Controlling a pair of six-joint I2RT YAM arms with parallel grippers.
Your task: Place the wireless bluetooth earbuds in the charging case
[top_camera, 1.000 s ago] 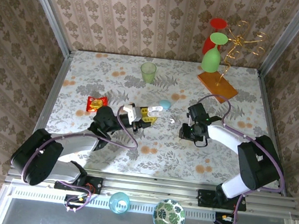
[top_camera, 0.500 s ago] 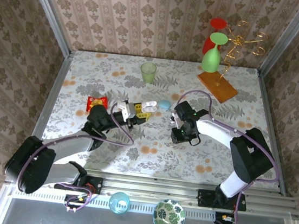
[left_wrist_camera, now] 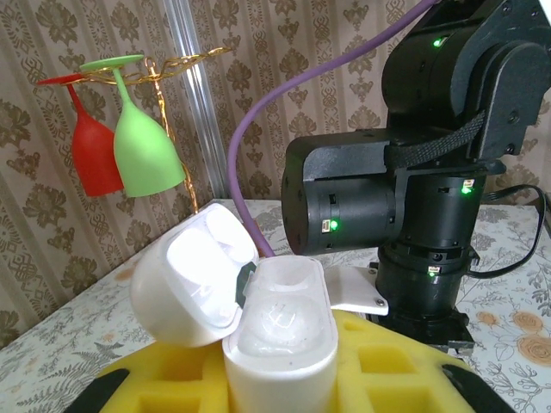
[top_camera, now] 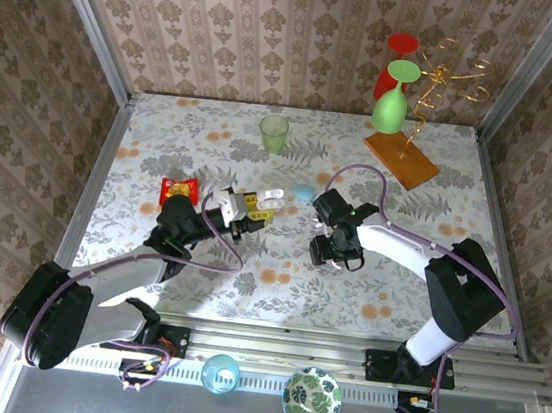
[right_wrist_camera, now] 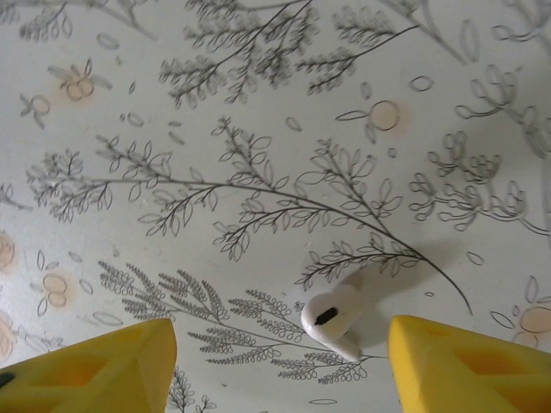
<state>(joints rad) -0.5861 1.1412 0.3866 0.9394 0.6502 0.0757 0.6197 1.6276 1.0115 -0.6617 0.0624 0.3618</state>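
Diff vs a second ago: right gripper (top_camera: 329, 250) has slid left toward mid-table. Left gripper (top_camera: 251, 211) has pulled back left and taken the case (top_camera: 270, 198) with it, so the case is now clear of the pale-blue oval thing (top_camera: 304, 193) instead of just beside it. Cup (top_camera: 274, 133), red packet (top_camera: 179, 191) and glass rack (top_camera: 444, 71) haven't moved.

Left arm: runs low from its base up and right across the table (top_camera: 245, 293), wrist roughly level, pointing at the right arm. Left gripper (left_wrist_camera: 277, 383) is clamped on the case (left_wrist_camera: 280, 331), yellow fingers (left_wrist_camera: 392, 370) on either side of the body. Case sits upright with the lid (left_wrist_camera: 194, 275) hinged open and tipped left. Can't tell if a bud is seated inside. In the left wrist view the right arm's black wrist (left_wrist_camera: 405, 198) stands close behind the case, with the green glass (left_wrist_camera: 142, 146) and red glass (left_wrist_camera: 90, 151) hanging at far left.

Right arm: elbow out to the right, forearm reaching left, wrist bent so the tool points straight down. Right gripper (right_wrist_camera: 277, 353) has its jaws apart, with yellow fingertips (right_wrist_camera: 103, 366) at both lower corners of the wrist view and nothing held. One white earbud (right_wrist_camera: 333, 318) lies on the table (right_wrist_camera: 258, 129) between them, nearer the right-hand tip and touching neither.
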